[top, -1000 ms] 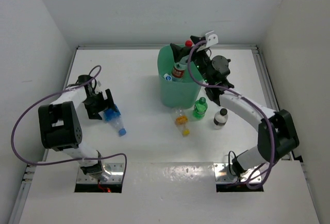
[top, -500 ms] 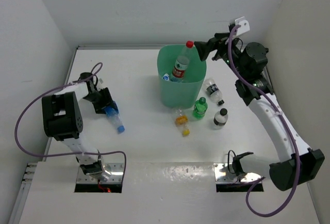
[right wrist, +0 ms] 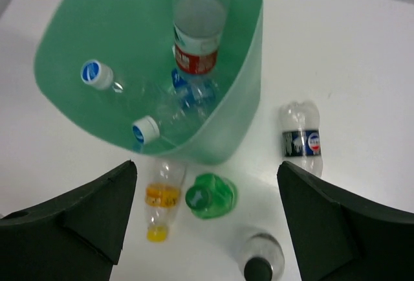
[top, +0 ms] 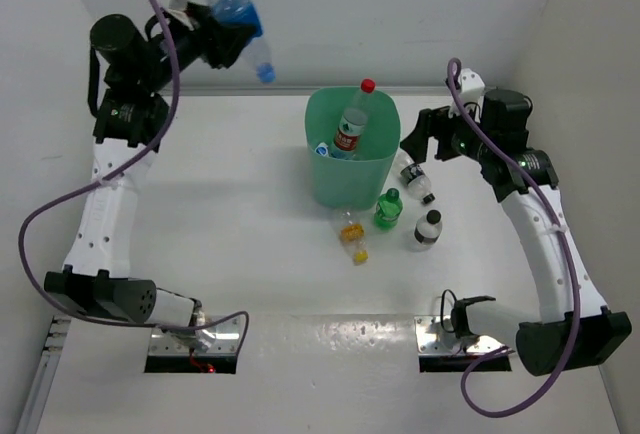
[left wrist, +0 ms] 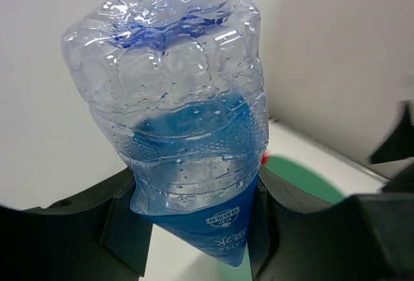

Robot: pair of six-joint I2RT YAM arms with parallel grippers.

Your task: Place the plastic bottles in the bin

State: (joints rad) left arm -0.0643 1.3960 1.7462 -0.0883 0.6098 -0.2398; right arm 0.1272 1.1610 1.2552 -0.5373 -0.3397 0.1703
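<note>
The left fingers (left wrist: 126,226) clamp a blue-labelled bottle (top: 238,16) high in the air, well left of the mint-green bin (top: 350,179). Its long axis tilts, cap down toward the bin, base up. The right fingers (right wrist: 323,223) hang spread wide and empty just right of the bin.

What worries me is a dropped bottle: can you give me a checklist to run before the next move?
1. Left gripper shut on the blue-label bottle: ok.
2. That bottle above the bin: not ok; top view shows it high, left of the bin.
3. Room in the bin: ok; red-capped bottle and others inside, space left.
4. Right gripper out of the drop path: ok; open, empty, right of the bin.
5. All bottles binned: not ok; yellow-capped bottle, green bottle, black-capped bottle and black-label bottle are outside.
</note>
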